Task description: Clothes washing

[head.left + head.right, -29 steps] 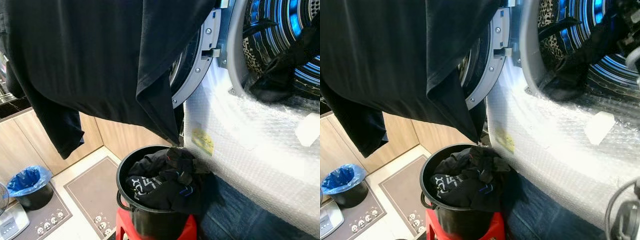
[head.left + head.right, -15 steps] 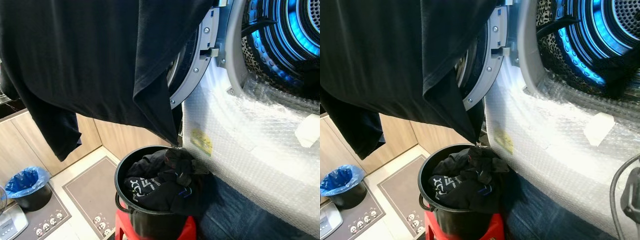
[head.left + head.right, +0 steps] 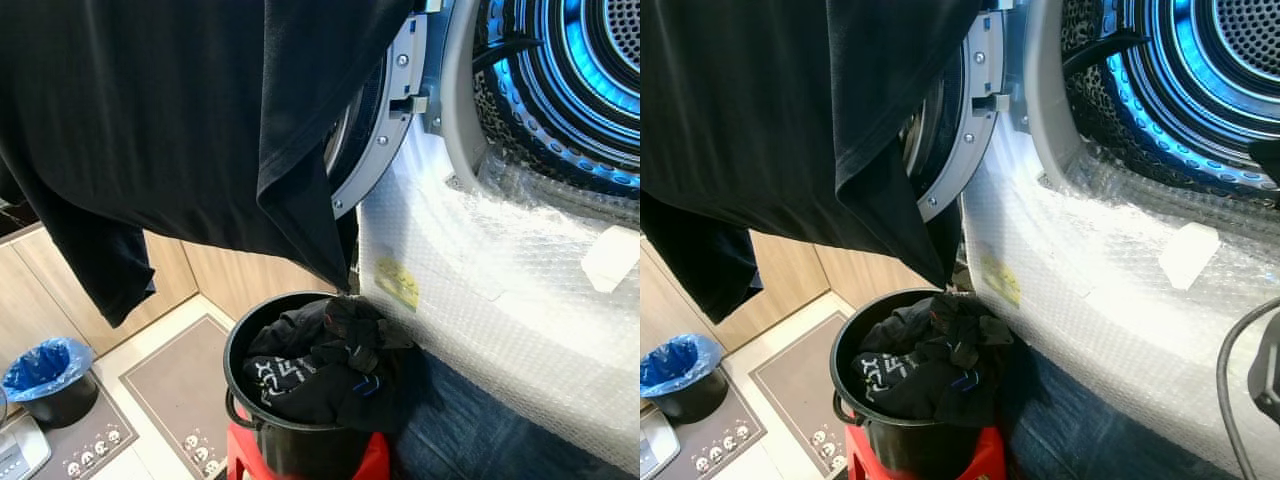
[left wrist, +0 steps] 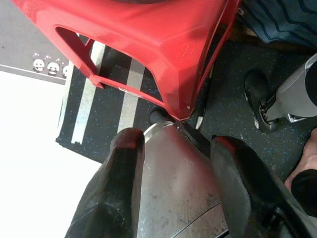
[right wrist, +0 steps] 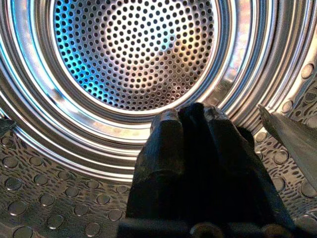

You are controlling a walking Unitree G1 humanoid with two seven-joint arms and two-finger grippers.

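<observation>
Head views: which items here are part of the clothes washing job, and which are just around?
Job:
- washer drum, door open
- black bucket of dark clothes on red stool
- black shirt hanging in front
- right gripper inside the drum, fingers shut
- left gripper hanging by the stool, open

Around:
- bubble wrap on the washer front
- blue-lined bin
- panda mat

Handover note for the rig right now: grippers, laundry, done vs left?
Right gripper: inside the blue-lit steel washer drum, fingers shut on a dark cloth.
Left gripper: open, idle, low by the red plastic stool.
Black bucket on the stool is heaped with dark clothes.
A large black garment hangs in front of the open washer door.
Left: release the cloth, load the bucket's clothes.
</observation>
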